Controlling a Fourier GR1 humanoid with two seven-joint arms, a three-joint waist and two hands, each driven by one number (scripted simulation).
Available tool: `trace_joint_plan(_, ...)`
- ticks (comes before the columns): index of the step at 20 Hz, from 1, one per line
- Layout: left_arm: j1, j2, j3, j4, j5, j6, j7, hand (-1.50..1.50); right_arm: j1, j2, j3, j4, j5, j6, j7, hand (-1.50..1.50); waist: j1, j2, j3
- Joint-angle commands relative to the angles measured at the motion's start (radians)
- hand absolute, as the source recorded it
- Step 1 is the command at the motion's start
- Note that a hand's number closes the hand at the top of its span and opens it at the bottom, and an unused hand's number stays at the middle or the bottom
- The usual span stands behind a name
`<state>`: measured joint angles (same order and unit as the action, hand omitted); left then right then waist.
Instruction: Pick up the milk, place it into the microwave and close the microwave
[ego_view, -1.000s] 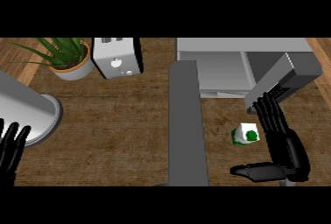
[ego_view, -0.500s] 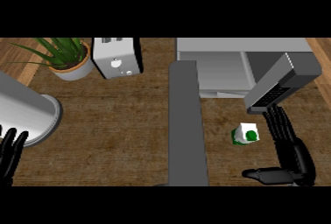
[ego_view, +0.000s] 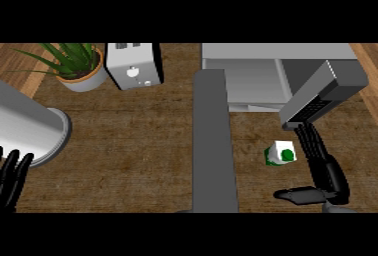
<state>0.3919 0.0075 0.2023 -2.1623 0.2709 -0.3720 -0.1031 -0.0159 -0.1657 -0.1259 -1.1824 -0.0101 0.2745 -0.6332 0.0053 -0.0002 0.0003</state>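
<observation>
The milk (ego_view: 280, 154), a small white carton with green marks, stands on the wooden counter below the microwave (ego_view: 255, 75). The microwave's inside shows open, and its grey door (ego_view: 215, 140) swings out toward me down the middle of the view. My right hand (ego_view: 325, 172) is open just right of the carton, fingers stretched up along its right side and thumb sticking out left below it, not closed on it. At the lower left edge my left hand (ego_view: 11, 177) rests open, fingers up.
A toaster (ego_view: 134, 65) and a potted plant (ego_view: 77, 67) stand at the back left. A large shiny metal pot (ego_view: 29, 130) sits at the left, above my left hand. Bare counter lies between the pot and the door.
My right hand has barely moved. The left hand has sunk a little lower. The milk has not moved.
</observation>
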Motion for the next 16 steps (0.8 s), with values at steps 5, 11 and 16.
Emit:
trace_joint_plan(5,0.044,-0.007,0.005,0.041,-0.004,-0.048,-0.061,-1.50,-0.161,-0.009,-0.034,0.216,0.025,-0.027,-0.053,-1.50,0.003,0.000,0.000)
trace_joint_plan(11,0.053,-0.007,-0.017,-0.056,0.006,0.013,0.014,-1.50,-0.188,-0.014,-0.063,0.409,0.089,-0.139,-0.200,-1.50,0.004,0.000,0.000)
trace_joint_plan(16,0.019,0.008,0.030,-0.054,0.059,-0.018,0.064,-1.50,-0.320,-0.076,-0.129,0.684,0.105,-0.186,-0.297,-1.50,0.009,0.003,0.001)
